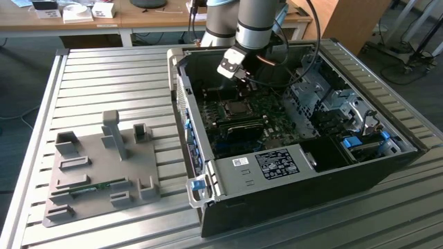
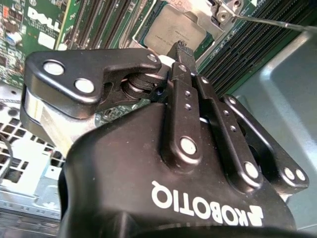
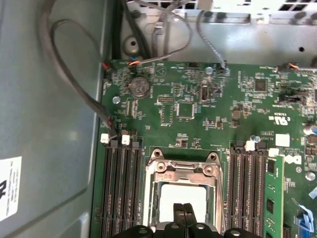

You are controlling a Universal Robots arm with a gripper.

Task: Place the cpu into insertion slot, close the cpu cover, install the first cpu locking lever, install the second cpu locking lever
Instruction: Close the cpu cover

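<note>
First wrist view: the small flat square cpu with its silver-grey metal top (image 3: 183,196) lay seated in the square dark insertion slot edged with silver metal (image 3: 150,171), on the green circuit board (image 3: 198,109) between the banks of long black memory slots (image 3: 121,198). The thin silver cpu cover, a square frame plate with a square window (image 3: 184,168), was at the socket, though whether it sat fully flat or stood open could not be told. The black two-fingered gripper (image 3: 184,212) hovered right over the chip with its fingertips pressed together and nothing between them. In the second wrist view a thin bare metal rod (image 2: 277,22) ran beside the socket's corner; it looked like a locking lever, and whether it was latched could not be judged. In the exterior view the arm reached down into the open black computer case (image 1: 291,197). Placing the chip therefore seemed done, with both levers apparently left, and whether the cover still had to be closed not clear.
</note>
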